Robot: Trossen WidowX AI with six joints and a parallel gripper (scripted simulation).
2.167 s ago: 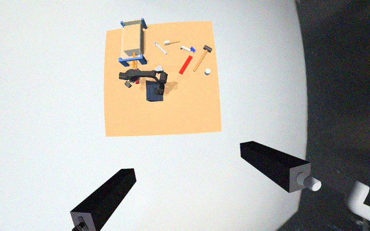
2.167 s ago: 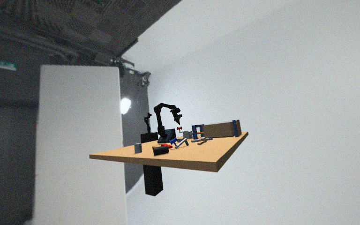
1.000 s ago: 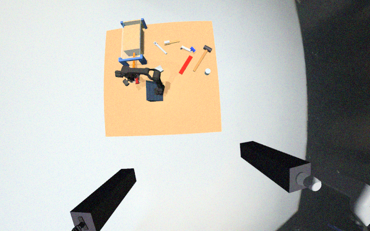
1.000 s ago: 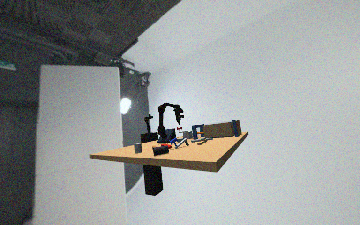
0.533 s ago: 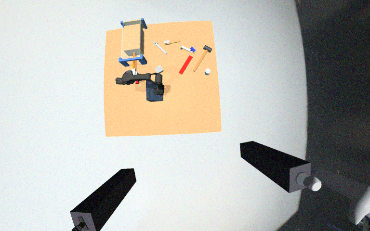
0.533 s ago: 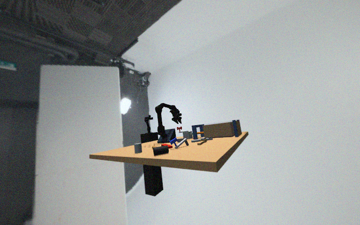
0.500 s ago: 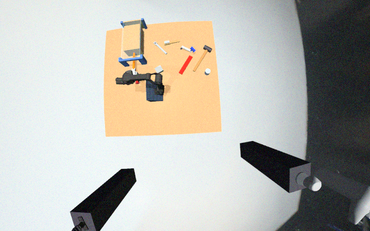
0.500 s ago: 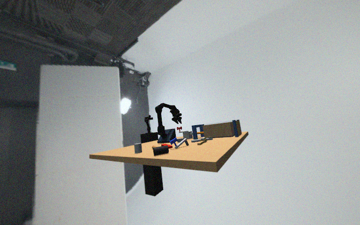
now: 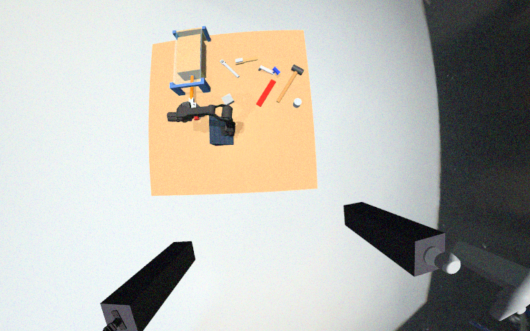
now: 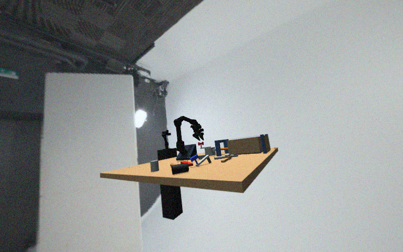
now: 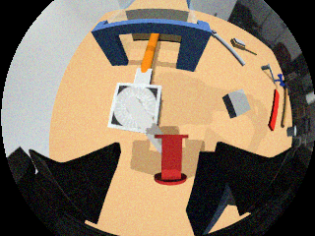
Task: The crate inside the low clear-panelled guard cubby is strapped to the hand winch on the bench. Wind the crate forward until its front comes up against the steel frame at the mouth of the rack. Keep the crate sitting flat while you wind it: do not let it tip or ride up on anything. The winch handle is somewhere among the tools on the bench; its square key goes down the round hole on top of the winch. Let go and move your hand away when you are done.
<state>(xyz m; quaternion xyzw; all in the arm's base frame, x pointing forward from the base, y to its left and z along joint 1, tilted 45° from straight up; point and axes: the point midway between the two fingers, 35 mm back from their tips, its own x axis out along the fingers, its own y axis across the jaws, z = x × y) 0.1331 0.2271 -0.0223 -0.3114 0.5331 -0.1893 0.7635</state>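
The crate [image 9: 189,50] [image 10: 245,145] sits flat in the clear-panelled cubby, behind the blue frame [image 9: 186,84] [image 11: 153,26]. A short gap seems to show between them; its exact size is unclear. An orange strap [image 9: 192,92] [image 11: 151,53] runs through the mouth to the white winch [image 11: 137,105]. The handle's grey arm [image 11: 139,110] starts over the winch top and reaches toward my side, ending in an upright red grip [image 9: 196,117] [image 10: 200,144] [image 11: 171,157]. My gripper [image 10: 199,138] [image 11: 169,148] is open and empty, above the grip, with its fingers spread to either side.
A grey block [image 9: 228,98] [image 11: 237,103] stands right of the winch. Farther right on the bench [image 9: 234,167] lie a wrench [image 9: 230,68], a brush [image 9: 239,61], a blue-headed tool [image 9: 276,70], a red bar [image 9: 266,92], a mallet [image 9: 287,85] and a white cylinder [image 9: 297,102].
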